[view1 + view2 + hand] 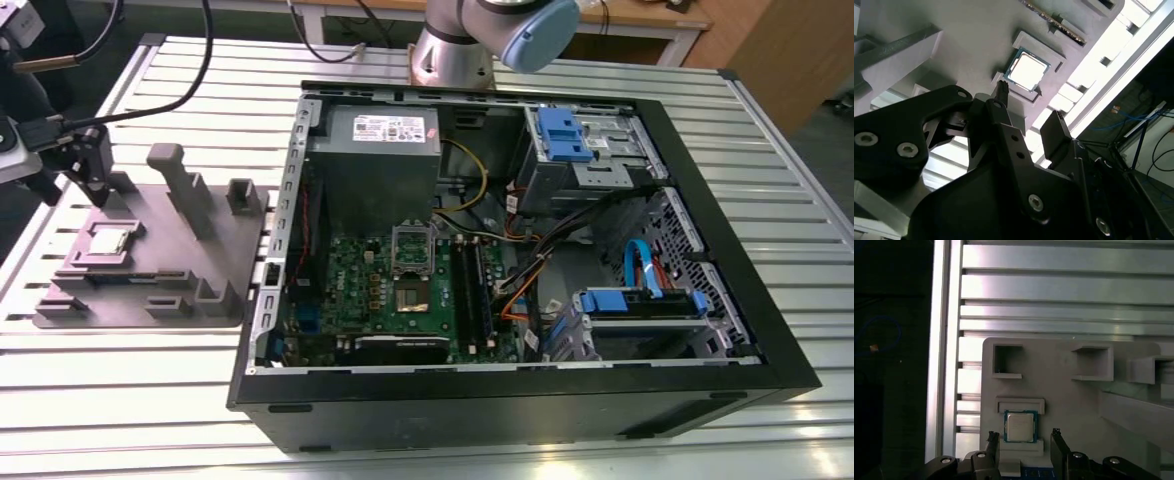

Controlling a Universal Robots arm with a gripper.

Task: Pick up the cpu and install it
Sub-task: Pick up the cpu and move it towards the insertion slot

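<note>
The cpu (107, 243) is a small silver-topped square lying flat in a recess of the grey tray (167, 255), at the exterior view's left. My gripper (83, 195) hangs just above it and a little behind, open and holding nothing. In the first wrist view the two black fingertips (993, 436) stand on either side of the cpu (1020, 426), with the gripper (1024, 435) over its near edge. The second wrist view has the cpu (1026, 70) beyond the open gripper (1029, 100). On the motherboard inside the case, the socket (411, 245) stands uncovered.
The open black computer case (534, 390) fills the middle of the slatted metal table (120, 400), with a grey power-supply box (380, 150), blue drive brackets (561, 135) and loose cables inside. Upright posts (180, 185) rise from the tray right beside the gripper.
</note>
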